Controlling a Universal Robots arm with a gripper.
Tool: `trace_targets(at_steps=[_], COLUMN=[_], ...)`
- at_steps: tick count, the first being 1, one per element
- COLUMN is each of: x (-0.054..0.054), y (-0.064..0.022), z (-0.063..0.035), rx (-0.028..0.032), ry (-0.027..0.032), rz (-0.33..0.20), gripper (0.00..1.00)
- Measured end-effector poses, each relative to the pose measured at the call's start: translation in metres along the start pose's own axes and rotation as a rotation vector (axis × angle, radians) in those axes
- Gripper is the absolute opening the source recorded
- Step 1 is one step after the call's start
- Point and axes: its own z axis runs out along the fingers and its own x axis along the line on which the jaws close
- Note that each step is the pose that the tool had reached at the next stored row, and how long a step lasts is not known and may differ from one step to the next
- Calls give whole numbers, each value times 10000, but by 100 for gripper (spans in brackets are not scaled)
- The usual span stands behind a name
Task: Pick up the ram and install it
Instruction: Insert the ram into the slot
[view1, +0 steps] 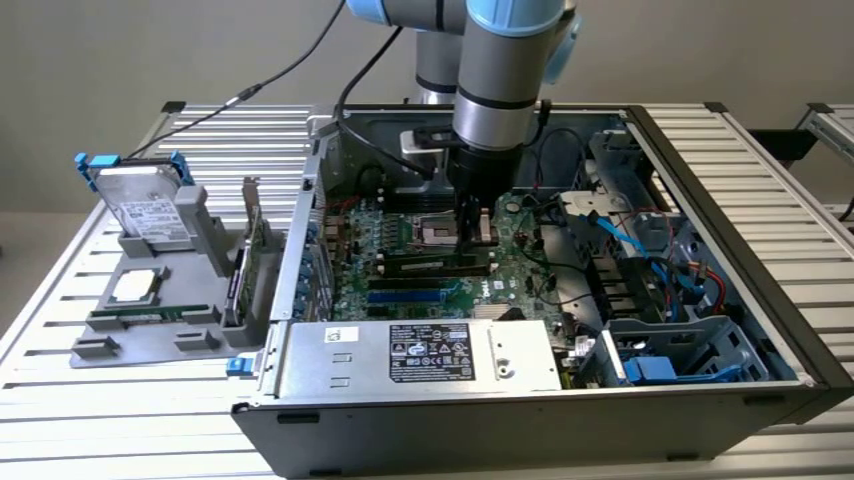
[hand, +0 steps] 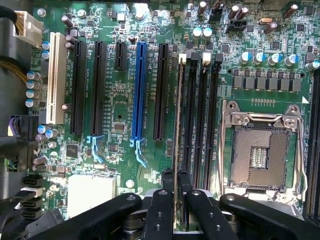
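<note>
We are clamping the black gripper (hand: 175, 177) on the thin green ram (hand: 177, 115), edge-down, seemingly aligning it beside the silver processor socket (hand: 260, 155).

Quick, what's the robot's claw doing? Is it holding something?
Gripper: closed, holding the ram by its edge.

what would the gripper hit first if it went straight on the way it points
Shut on the ram, the gripper points down at the motherboard; the ram would likely meet the black memory slots first, though depth is unclear.
</note>
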Motion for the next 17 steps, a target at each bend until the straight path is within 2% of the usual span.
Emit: trace_targets(at_steps=[8, 17], x=[-8, -29], y=[-2, -3], z=[20, 27], rx=[-9, -15], ry=[134, 232], rz=[7, 13], gripper=[16, 16])
